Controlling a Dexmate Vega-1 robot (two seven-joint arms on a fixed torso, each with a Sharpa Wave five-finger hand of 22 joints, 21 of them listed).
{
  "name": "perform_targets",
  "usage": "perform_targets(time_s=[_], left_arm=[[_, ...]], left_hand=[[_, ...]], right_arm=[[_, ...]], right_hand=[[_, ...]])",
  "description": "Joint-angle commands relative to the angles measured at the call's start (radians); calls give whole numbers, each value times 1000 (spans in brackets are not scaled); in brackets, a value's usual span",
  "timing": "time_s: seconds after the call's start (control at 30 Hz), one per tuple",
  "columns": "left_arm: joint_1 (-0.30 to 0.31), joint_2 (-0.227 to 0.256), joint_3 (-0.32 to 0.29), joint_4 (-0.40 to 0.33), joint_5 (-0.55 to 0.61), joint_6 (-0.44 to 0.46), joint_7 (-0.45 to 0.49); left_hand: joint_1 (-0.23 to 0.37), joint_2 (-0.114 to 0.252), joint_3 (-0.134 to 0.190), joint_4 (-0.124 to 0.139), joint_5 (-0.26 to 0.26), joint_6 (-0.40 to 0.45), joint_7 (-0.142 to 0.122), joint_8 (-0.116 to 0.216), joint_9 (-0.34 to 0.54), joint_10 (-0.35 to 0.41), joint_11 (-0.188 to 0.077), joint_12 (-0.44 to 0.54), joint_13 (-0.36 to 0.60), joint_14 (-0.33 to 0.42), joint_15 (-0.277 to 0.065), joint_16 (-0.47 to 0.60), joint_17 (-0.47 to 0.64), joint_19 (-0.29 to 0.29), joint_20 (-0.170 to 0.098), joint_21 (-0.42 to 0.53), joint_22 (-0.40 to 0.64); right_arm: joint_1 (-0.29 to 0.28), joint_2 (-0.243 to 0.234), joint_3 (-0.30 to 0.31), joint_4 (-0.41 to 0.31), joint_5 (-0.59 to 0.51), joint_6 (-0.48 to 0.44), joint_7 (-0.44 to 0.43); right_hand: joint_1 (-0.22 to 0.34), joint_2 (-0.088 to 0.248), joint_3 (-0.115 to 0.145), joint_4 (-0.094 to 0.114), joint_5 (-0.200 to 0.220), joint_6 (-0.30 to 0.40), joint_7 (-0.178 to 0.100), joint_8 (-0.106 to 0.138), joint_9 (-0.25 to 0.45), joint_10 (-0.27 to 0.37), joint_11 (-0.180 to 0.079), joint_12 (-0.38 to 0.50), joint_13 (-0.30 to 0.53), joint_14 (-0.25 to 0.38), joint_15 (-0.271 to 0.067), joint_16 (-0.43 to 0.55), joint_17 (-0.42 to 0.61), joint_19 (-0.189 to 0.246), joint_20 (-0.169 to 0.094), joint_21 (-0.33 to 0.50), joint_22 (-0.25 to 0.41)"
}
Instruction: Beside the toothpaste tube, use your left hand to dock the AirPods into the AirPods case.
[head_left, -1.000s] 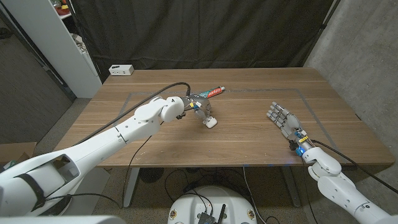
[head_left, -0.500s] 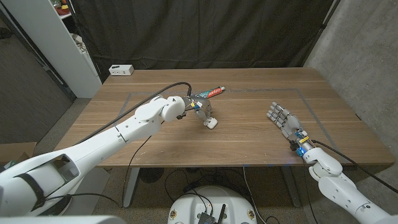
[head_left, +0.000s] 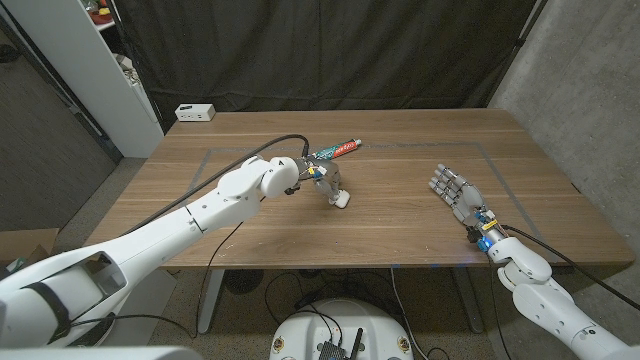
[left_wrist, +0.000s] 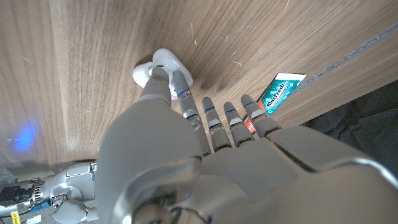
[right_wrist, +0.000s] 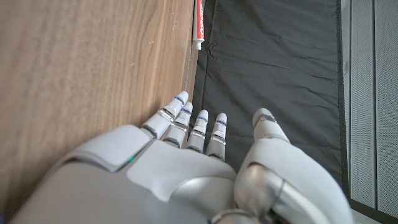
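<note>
A small white AirPods case sits on the wooden table left of the middle. My left hand reaches down onto it from behind. In the left wrist view the thumb and one finger pinch the white AirPods case, while the other fingers stretch toward the toothpaste tube. Whether an earbud sits between the fingertips is hidden. The red and teal toothpaste tube lies just behind the hand. My right hand holds nothing at the table's right side, fingers apart.
A white box stands at the table's far left corner. A faint taped rectangle marks the tabletop. A black curtain hangs behind the table and a white shelf unit stands at the far left.
My left hand has shifted slightly to the right and nearer, with the white case moving along under its fingertips. The right hand has stayed still.
</note>
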Motion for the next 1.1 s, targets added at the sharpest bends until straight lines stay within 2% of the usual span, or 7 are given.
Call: perform_targets(time_s=[0.03, 0.47, 1.1], left_arm=[[13, -6, 6, -20, 12, 30, -18], [24, -15, 13, -27, 34, 59, -13], [45, -19, 16, -50, 73, 104, 4]], left_hand=[[-16, -4, -7, -1, -5, 12, -1, 10, 10, 5, -10, 8, 6, 17, -96, 5, 5, 0, -3, 3, 2], [-45, -22, -22, 3, -6, 9, -3, 17, 29, 6, -11, 9, 13, 21, -98, 4, 7, 2, -2, 4, 2], [-89, -41, -45, 11, 0, -48, -12, -19, 21, 4, -19, 10, 23, 24, -92, 5, 11, 5, -3, 5, 4]], right_arm=[[7, 5, 0, 23, 4, 10, 25], [12, 11, -1, 39, 6, 22, 42], [15, 11, -2, 41, 9, 20, 49]], right_hand=[[-3, 1, 3, 3, 1, 1, 1, -1, 2, 2, -1, 3, 2, -8, -85, 2, 3, 4, 9, 1, 6], [-4, 1, 4, 3, 1, 2, 0, -1, 2, 2, -4, 3, 2, -8, -80, 3, 4, 2, 16, 1, 6], [-5, 3, 5, 5, 2, 3, -7, -1, 1, -1, -10, 2, 2, -11, -81, 5, 6, -3, 21, 1, 7]])
